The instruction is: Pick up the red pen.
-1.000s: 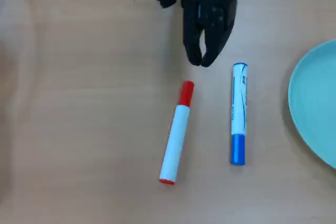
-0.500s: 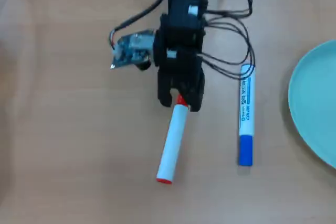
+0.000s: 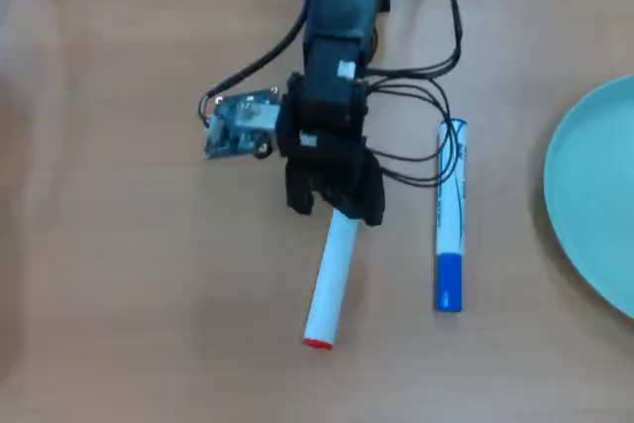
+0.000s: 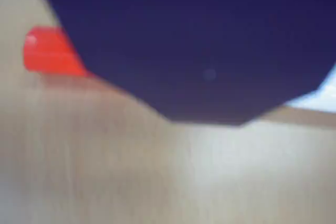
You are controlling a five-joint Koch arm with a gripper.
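Two markers on a wooden table (image 3: 129, 274), seen from overhead. Red pen (image 3: 332, 279) lying slightly tilted from vertical in that view, white barrel running down and to the left, thin red ring at the lower end, upper end hidden under the gripper (image 3: 335, 207). Blue-capped marker (image 3: 450, 215) just to the right, near the pen but apart from it, blue cap at the lower end, printing along the barrel, a black cable crossing its upper part. Rim of a pale green plate (image 3: 594, 215) at the right edge, well apart from both markers. Small circuit board (image 3: 241, 126) mounted on the left side of the arm.

Gripper low over the top end of the red pen, black jaws straddling the barrel on either side; they are part open, not closed on it. Wrist view blurred: dark jaw filling the upper half, red cap (image 4: 50, 51) poking out at left, wood below.
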